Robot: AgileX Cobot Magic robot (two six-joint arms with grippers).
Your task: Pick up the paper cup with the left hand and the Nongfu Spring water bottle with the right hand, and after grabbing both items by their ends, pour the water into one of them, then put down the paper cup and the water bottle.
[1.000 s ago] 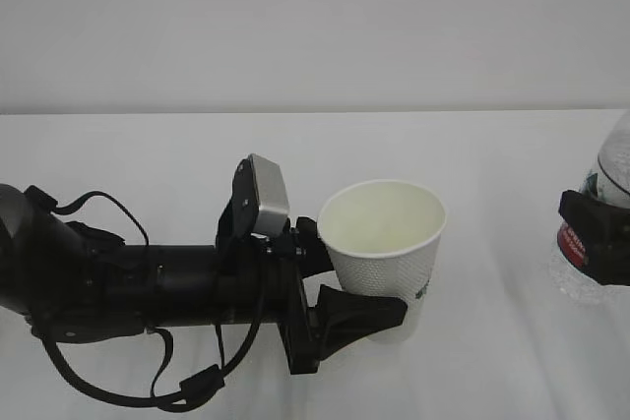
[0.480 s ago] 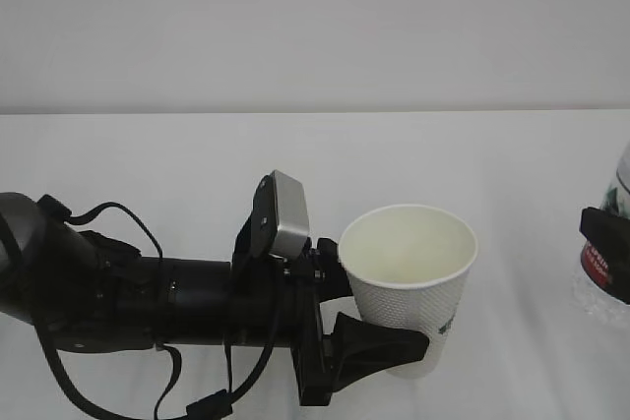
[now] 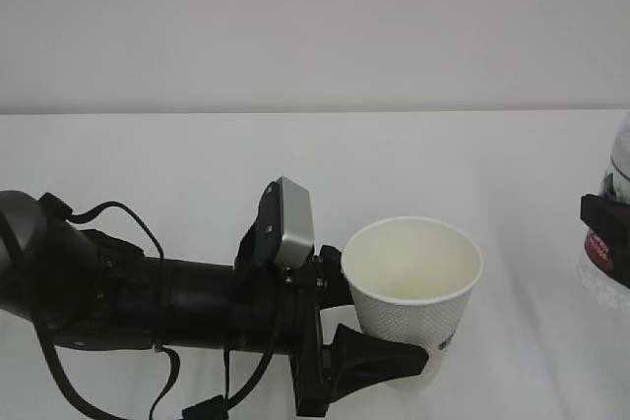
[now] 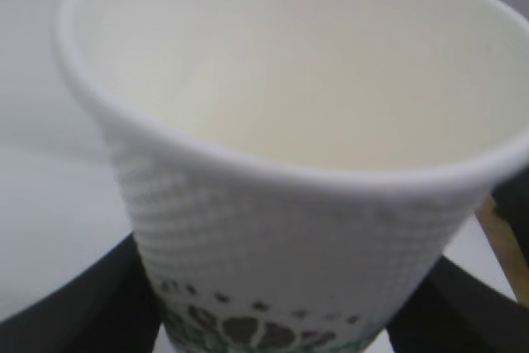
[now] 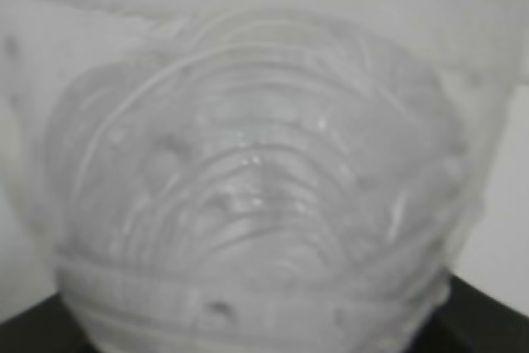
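Exterior view: the left hand (image 3: 379, 346), a black arm with cables and a grey-silver camera module (image 3: 292, 223), enters from the lower left of the frame and grips the paper cup (image 3: 413, 292) low on its dimpled wall, 1 finger (image 3: 379, 366) visible in front. The cup stands upright at lower centre, mouth open, over the white table (image 3: 295, 159). At the right edge, the right hand (image 3: 605, 233) clamps the Nongfu Spring water bottle (image 3: 618, 169) at its red and white label.

Left wrist view: the cup (image 4: 289, 204) fills the frame, cream interior showing, dark logo at the bottom edge.

Right wrist view: the clear ribbed bottle (image 5: 256, 196) sits between dark fingers at the lower corners.
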